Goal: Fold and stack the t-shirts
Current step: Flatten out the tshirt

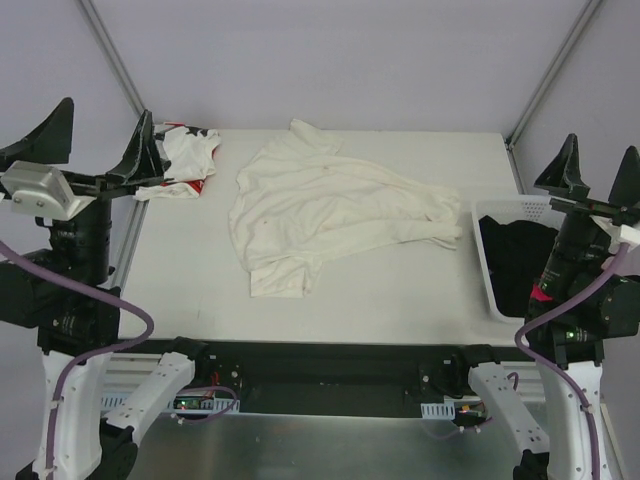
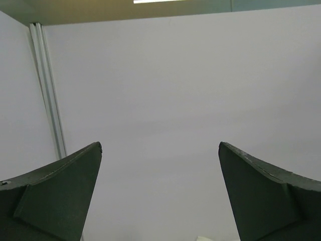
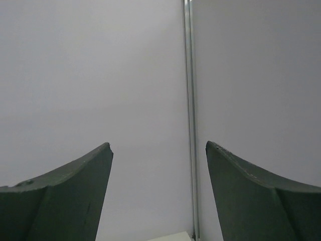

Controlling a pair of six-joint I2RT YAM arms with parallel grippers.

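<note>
While both arms stand raised at the near corners, the left gripper (image 1: 95, 142) has its two dark fingers spread wide apart with nothing between them. Its wrist view confirms this: the left gripper (image 2: 160, 145) frames only a pale wall (image 2: 165, 90), with a metal frame post (image 2: 47, 90) at 9 o'clock. The right gripper (image 1: 595, 172) is likewise spread wide and empty. Seen from its own wrist, the right gripper (image 3: 158, 145) faces the same pale wall, a post rising at 12 o'clock.

Just past the left gripper, at the 11 o'clock corner of the table (image 1: 200, 300), lies the star-print t-shirt (image 1: 185, 155), crumpled, white with black stars and red marks. One left finger overlaps its edge in the overhead view; whether it touches the cloth cannot be told.

The cream-white t-shirt (image 1: 330, 205) lies rumpled and unfolded around the table's middle, reaching toward 12 o'clock, with a sleeve stretched toward 3 o'clock. It is apart from the star-print t-shirt.

At the table's 4 o'clock edge, below the right gripper, sits a white basket (image 1: 490, 250) holding dark cloth (image 1: 515, 255). The sleeve's end lies just beside the basket's rim.
</note>
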